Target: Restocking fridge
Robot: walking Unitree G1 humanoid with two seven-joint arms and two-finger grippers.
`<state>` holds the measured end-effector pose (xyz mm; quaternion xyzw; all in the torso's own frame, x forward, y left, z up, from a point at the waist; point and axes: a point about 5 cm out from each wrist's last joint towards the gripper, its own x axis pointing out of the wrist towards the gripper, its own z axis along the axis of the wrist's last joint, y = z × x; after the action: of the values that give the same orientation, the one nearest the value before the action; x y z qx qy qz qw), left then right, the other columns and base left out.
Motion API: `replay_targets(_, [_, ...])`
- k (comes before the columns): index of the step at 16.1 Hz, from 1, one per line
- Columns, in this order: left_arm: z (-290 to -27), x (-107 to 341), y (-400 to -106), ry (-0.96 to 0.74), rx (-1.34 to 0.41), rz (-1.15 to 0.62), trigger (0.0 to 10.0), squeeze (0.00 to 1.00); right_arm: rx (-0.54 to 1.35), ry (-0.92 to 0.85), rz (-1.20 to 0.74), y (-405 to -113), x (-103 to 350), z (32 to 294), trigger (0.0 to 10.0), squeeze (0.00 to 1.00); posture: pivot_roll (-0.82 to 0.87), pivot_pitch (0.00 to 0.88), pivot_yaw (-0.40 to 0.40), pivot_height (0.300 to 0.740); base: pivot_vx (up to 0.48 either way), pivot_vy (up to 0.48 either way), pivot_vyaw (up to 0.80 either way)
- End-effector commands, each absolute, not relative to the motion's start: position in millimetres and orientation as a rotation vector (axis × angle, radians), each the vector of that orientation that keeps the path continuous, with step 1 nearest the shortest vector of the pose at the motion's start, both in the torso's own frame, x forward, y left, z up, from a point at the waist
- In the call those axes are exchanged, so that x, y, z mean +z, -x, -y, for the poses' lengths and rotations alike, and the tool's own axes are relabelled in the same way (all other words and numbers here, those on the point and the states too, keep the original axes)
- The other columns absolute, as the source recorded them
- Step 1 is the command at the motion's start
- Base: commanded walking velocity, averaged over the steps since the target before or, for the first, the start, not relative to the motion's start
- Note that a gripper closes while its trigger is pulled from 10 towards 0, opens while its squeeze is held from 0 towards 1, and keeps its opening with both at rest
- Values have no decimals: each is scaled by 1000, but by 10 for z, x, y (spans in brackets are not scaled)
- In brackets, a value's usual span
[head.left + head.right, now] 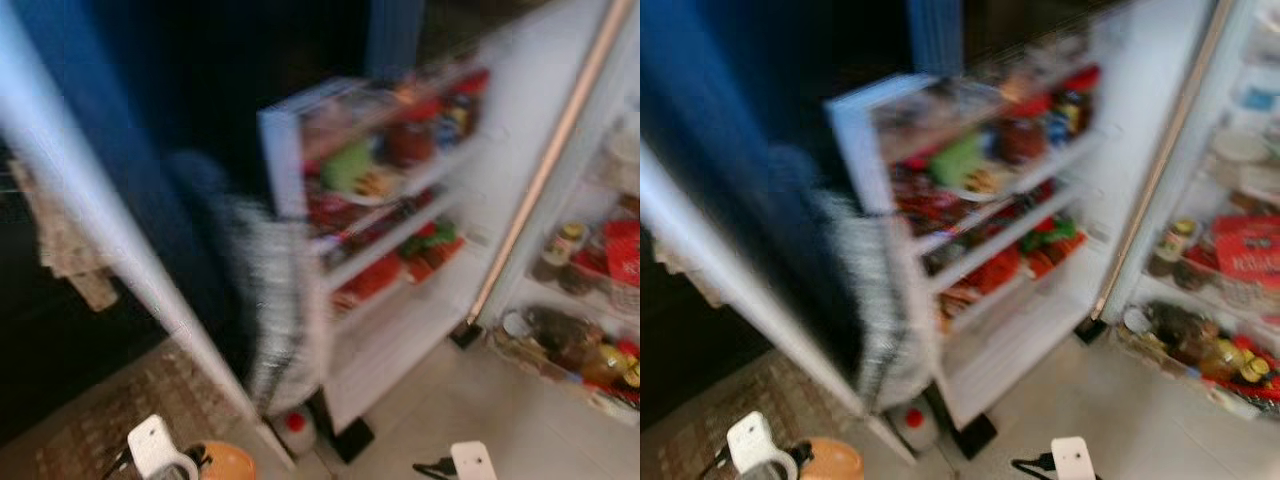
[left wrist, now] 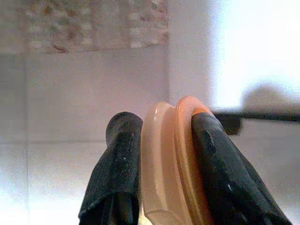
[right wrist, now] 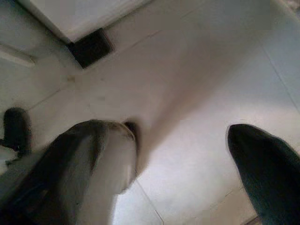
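The fridge stands open; its inner shelves [image 1: 392,235] are packed with red, green and dark packs and jars, all blurred. More jars and a red pack sit on the door shelves [image 1: 585,290] at the right. Low at the left, my left gripper [image 2: 164,126] is shut on the rim of an orange plate [image 1: 226,464], which stands edge-on between the black fingers [image 2: 119,159]. My right gripper [image 3: 183,136] hangs open over the pale floor tiles, nothing between its fingers [image 3: 262,159]; it also appears at the bottom of the head view [image 1: 437,468].
A blurred grey-and-white striped shape [image 1: 272,310] and a dark blue mass [image 1: 120,130] stand left of the inner shelves; I cannot tell what they are. A white object with a red cap [image 1: 293,424] sits on the floor by the fridge's lower corner. Pale tiles [image 1: 470,400] stretch before the fridge.
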<state>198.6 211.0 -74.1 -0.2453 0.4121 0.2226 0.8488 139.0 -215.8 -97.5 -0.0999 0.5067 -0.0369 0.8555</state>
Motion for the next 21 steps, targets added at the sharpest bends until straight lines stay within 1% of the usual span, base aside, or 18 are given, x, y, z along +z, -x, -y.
replay_targets(1, [-2181, -753, -1939, 497, 485, -883, 10000, 0, -62, 204, -1070, -1388, -986, 2110, 10000, 0, -153, 34, 117, 740, 0, -431, 0])
replay_targets(3, [-2189, -754, -1935, 497, 486, -884, 10000, 0, -53, 209, -1070, -1391, -986, 2104, 10000, 0, -153, 34, 118, 740, 0, -431, 0])
replay_targets(6, [-2200, -759, -1920, 498, 489, -885, 10000, 0, -21, 238, -1069, -1403, -983, 2095, 10000, 0, -153, 33, 118, 740, 0, -433, 800])
replay_targets(13, [-2214, -765, -1900, 508, 493, -882, 10000, 0, -9, 231, -1066, -1423, -976, 2093, 10000, 0, -153, 38, 116, 740, 0, -400, 0])
replay_targets(15, [-2205, -742, -1947, 525, 490, -859, 10000, 0, 0, 232, -1060, -1462, -965, 2082, 10000, 0, -152, 40, 118, 740, 0, -165, 0])
replay_targets(16, [-2198, -716, -1997, 540, 490, -833, 10000, 0, 2, 233, -1058, -1479, -959, 2083, 10000, 0, -147, 40, 113, 740, 0, 0, 0])
replay_targets(17, [-2209, -636, -2128, 582, 501, -760, 10000, 0, 15, 240, -1054, -1517, -945, 2086, 10000, 0, -137, 40, 104, 740, 0, 0, 0])
replay_targets(18, [-2249, -476, -2352, 659, 498, -633, 10000, 0, 18, 244, -1053, -1537, -936, 2093, 10000, 0, -140, 39, 102, 740, 0, 0, 0])
replay_targets(21, [-2185, -128, -2781, 753, 383, -416, 10000, 0, 19, 258, -1052, -1572, -918, 2126, 10000, 0, -142, 46, 90, 740, 0, 0, 0])
